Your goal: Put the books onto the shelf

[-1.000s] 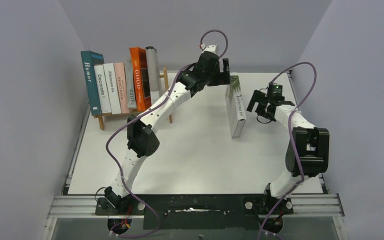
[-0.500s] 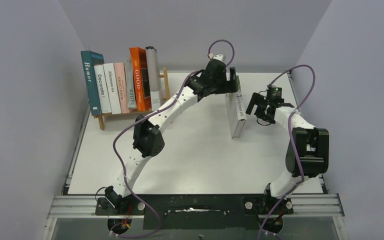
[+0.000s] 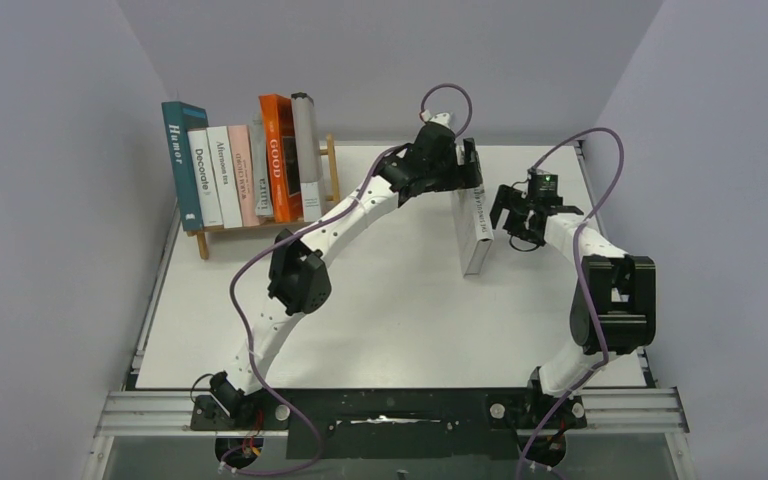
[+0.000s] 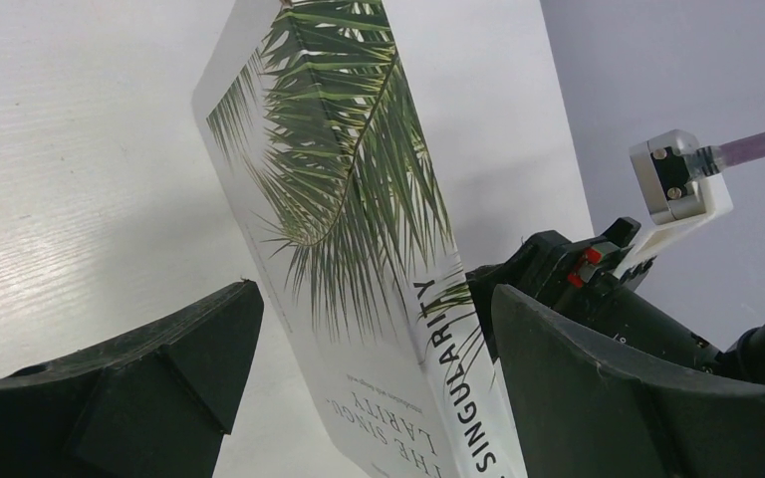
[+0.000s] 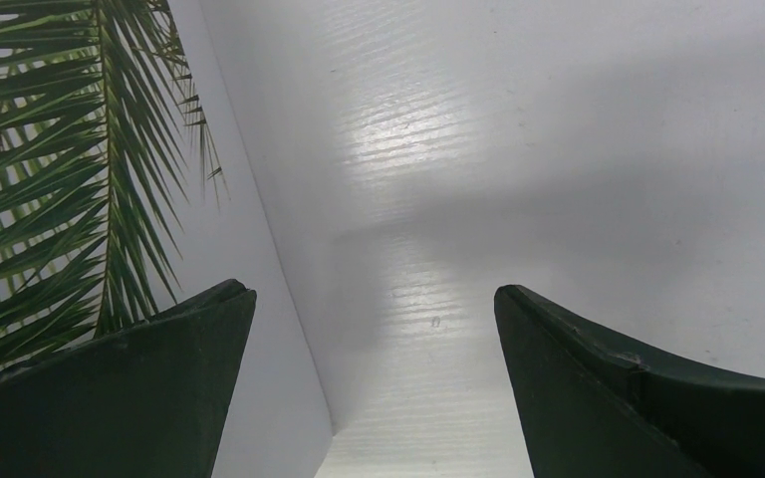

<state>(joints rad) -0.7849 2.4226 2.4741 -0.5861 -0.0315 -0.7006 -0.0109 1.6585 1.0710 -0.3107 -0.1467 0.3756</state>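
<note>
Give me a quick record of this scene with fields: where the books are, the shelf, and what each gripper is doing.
Book off shelf: white palm-leaf-cover book, standing on edge on the white table, right of centre.
Shelf: small light-brown wooden slat rack, far left corner.
Books shelved: upright row of teal, white, pink, orange and grey spines.
Left gripper: open, jaws straddling the palm-leaf book's far end.
Right gripper: open, beside the book's right face, holding nothing.
Left to shelve: one book.

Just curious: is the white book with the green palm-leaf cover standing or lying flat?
Standing: the white palm-leaf book rests on one edge on the white table, its covers near vertical.
</note>
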